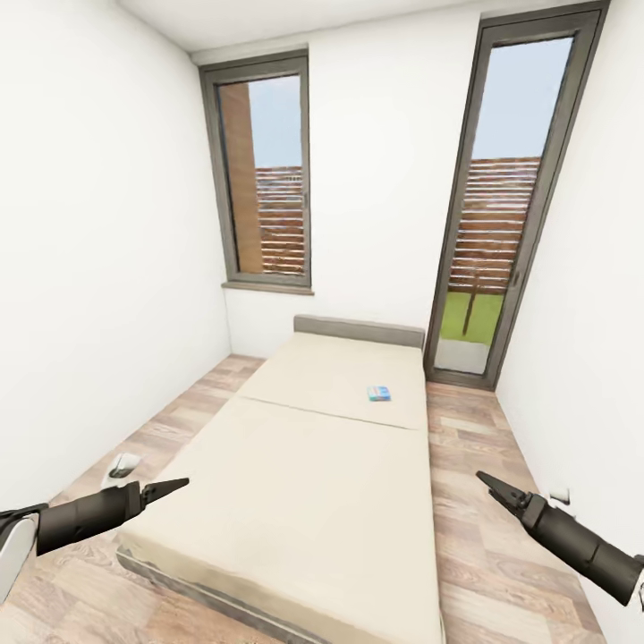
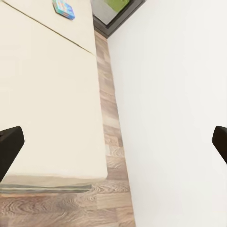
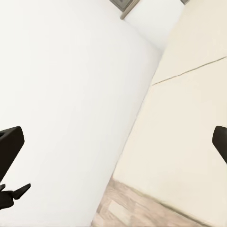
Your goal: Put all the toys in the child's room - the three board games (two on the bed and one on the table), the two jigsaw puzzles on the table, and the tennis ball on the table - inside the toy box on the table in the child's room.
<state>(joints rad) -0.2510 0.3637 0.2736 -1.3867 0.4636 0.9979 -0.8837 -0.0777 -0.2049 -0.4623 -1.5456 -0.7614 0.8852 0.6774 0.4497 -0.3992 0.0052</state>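
1. Ahead, the bed [image 1: 295, 483] runs lengthwise away from the robot to the far wall, a seam crossing it partway up.
2. One board game [image 1: 379, 393], small and blue, lies flat on the bed beyond the seam, near the bed's right edge and short of the grey headboard [image 1: 358, 330].
3. From the left wrist camera the same game [image 2: 63, 8] shows on the far section of the bed [image 2: 47, 94], past the seam.
4. Left hand [image 1: 175, 487] is held out low over the near left corner of the bed, its forearm almost level and the tips pointing across the bed to the right; it carries nothing. The tips look drawn together from the head, yet its own camera shows two dark fingers [image 2: 9, 149] at opposite edges, so I cannot tell how wide it stands.
5. Right hand [image 1: 487, 484] hangs over the plank floor [image 1: 474, 537] just right of the bed, forearm rising toward the bed, tips aimed up and left; it is empty too, and its spread is likewise unclear.
6. Behind the bed stand a window [image 1: 264, 174] and a tall glass door [image 1: 501, 206].
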